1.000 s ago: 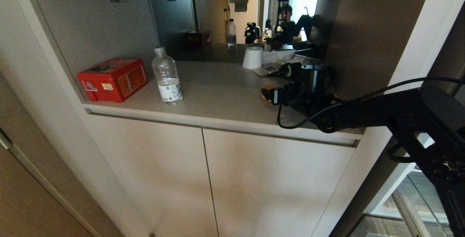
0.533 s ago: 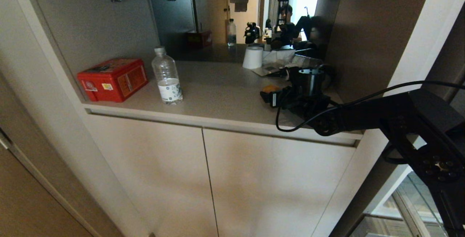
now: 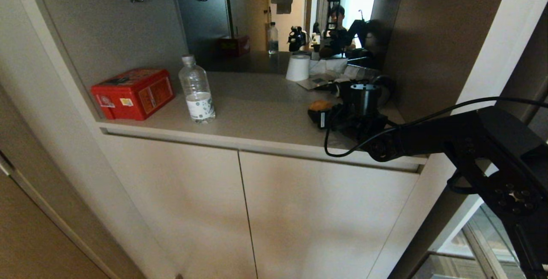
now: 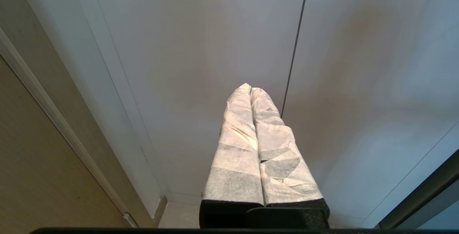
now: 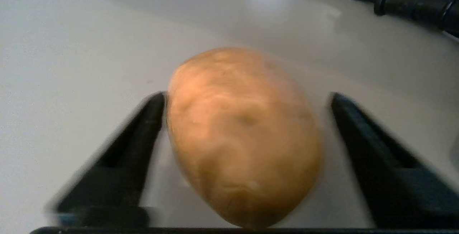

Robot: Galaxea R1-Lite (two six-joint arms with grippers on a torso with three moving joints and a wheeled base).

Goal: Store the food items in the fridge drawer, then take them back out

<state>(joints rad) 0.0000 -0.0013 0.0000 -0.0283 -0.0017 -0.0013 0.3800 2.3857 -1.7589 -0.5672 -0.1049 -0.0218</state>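
A golden-brown potato (image 5: 244,137), one of the food items, lies on the grey counter (image 3: 257,108) at its right side and shows in the head view as a small orange lump (image 3: 320,105). My right gripper (image 5: 247,96) straddles it, open. One black finger (image 5: 143,133) touches the potato's side. A gap of counter shows between the potato and the other finger (image 5: 362,144). My left gripper (image 4: 250,88) is shut, with its white-wrapped fingers pressed together, and hangs in front of the cabinet doors. The fridge drawer is out of view.
A red tin box (image 3: 133,93) and a clear water bottle (image 3: 197,90) stand on the counter's left. At the back right are a white paper roll (image 3: 298,67) and some papers. A mirror (image 3: 257,18) reflects a person. Two pale cabinet doors (image 3: 325,215) close the space below.
My right arm has dropped a little and shifted left over the counter. The potato now shows more plainly between the fingers, which stand slightly closer together. Everything else has kept still.
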